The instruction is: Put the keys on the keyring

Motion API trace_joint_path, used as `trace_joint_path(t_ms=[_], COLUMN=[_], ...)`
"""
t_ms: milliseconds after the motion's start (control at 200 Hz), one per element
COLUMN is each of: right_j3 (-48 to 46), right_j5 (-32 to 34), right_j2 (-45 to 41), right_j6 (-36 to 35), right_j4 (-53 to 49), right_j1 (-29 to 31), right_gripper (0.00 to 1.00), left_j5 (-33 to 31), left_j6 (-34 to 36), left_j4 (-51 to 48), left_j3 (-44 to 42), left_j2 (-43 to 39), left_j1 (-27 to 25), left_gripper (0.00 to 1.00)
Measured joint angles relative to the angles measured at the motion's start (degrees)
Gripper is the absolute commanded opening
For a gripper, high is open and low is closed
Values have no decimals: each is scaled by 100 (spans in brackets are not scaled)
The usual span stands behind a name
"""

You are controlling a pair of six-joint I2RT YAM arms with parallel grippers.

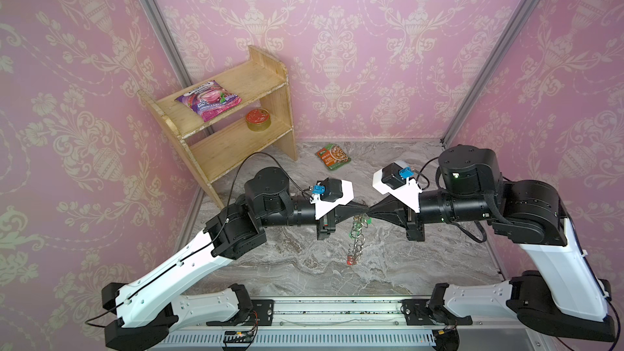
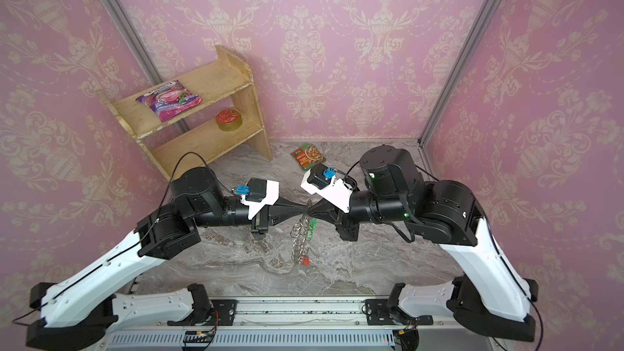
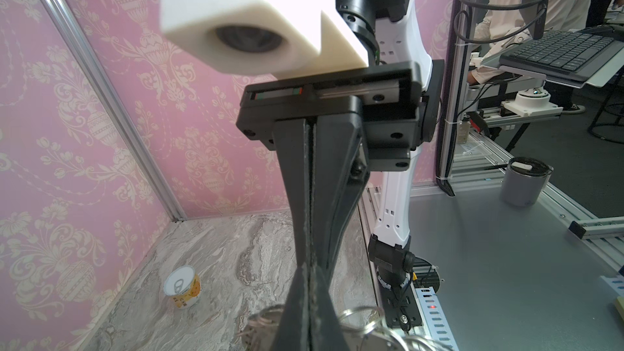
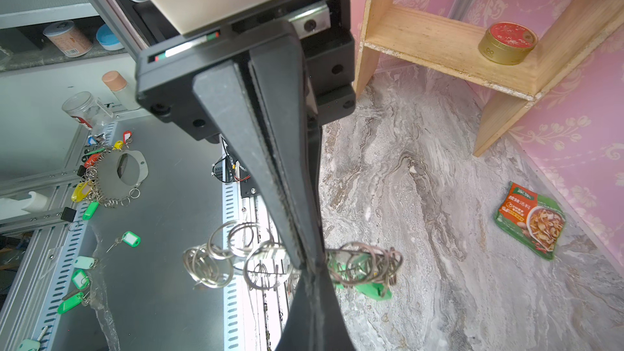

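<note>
The keyring [image 1: 356, 241] [image 2: 300, 241] hangs edge-on above the marble table, a grey plate rimmed with wire loops [image 4: 260, 265]. My left gripper [image 1: 365, 212] [image 3: 309, 273] and right gripper [image 1: 370, 212] [image 4: 314, 273] meet tip to tip at its top edge. Both are shut, with loops [image 3: 358, 319] showing on either side of the closed fingers. A green key [image 1: 368, 221] [image 4: 369, 290] dangles just under the tips, on the right gripper's side. A red key [image 1: 351, 260] [image 2: 305, 260] hangs at the ring's lowest point. What exactly each pair of pads pinches is hidden.
A wooden shelf [image 1: 236, 123] at the back left carries a purple packet [image 1: 209, 99] and a red-lidded tin [image 1: 258, 119]. A green-orange food packet [image 1: 333, 157] lies behind the grippers. A small yellow can [image 3: 182, 287] lies near the wall. Outside the cell, another ring with keys [image 4: 118, 173] lies on a bench.
</note>
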Motion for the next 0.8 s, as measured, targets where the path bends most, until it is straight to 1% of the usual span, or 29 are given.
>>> trace_joint_path(t_ms=[75,245,515,671,801], right_j3=[0,0,-125,-304,-452], right_j5=[0,2,-2,0,-2], right_j2=[0,-4,-229,-361,-409], right_j6=[0,-2,22,24,26], right_j4=[0,13,258,356,487], right_j1=[0,0,2,2,2], right_gripper=[1,16,32,35,35], left_j5=[0,-2,22,70,151], left_j6=[0,-2,-133,-210,-302], left_j4=[2,107,671,938,1097], left_j3=[0,-57,-323,-334,-334], left_j2=[0,-22,-153,-153,-155], left_j1=[0,-11,-15,-15,-15], left_gripper=[0,0,0,0,0])
